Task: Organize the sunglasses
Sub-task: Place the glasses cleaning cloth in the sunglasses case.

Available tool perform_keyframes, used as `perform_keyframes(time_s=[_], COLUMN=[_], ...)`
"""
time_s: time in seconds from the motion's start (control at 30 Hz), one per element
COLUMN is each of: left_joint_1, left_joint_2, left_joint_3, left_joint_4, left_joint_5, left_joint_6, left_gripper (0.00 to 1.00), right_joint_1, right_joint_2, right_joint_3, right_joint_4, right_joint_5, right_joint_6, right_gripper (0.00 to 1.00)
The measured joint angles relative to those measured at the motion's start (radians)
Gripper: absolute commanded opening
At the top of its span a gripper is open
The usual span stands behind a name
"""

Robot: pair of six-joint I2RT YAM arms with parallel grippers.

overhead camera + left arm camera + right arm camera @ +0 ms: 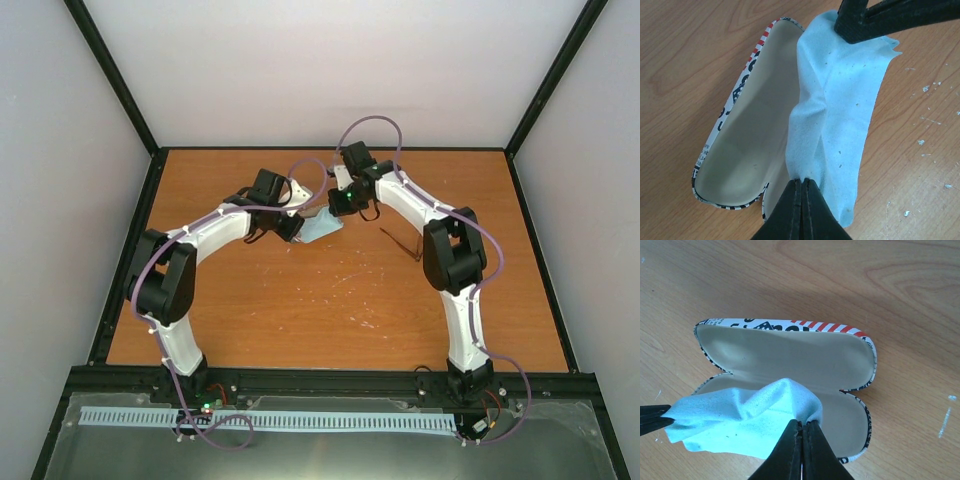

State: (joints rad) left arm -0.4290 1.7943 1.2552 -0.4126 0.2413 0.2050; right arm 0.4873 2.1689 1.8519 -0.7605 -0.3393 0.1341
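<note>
A brown wooden table sits inside white walls. One pair of sunglasses lies on the table, a bit right of the middle in the top view. It is just beside the right arm, and nothing is holding it. It looks thin and dark, and it is too small there to see more.

To its left, in the upper middle, the right arm and the left arm meet. Between them is one light blue cloth. The left gripper has its jaws pressed together on one edge of the cloth. The right gripper has its jaws pinched together on the other edge. So two grippers hold one cloth.

Under the cloth is one case. It is open, with a cream inside and a black, white and red outside. The cloth hangs over one half of the case. The other half has nothing in it.
</note>
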Motion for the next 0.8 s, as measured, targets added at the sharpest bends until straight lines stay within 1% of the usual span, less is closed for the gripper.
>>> perform_keyframes(time_s=[0.8], left_joint_1=[0.042], left_joint_2=[0.045], left_joint_3=[-0.004], left_joint_4=[0.010], left_joint_5=[0.040], left_joint_6=[0.014], left_gripper=[0.00], right_joint_1=[0.002], right_joint_2=[0.138], right_joint_3=[0.140], right_joint_4=[-0.053], right_joint_5=[-0.047], right_joint_6=[-0.004], right_gripper=[0.03])
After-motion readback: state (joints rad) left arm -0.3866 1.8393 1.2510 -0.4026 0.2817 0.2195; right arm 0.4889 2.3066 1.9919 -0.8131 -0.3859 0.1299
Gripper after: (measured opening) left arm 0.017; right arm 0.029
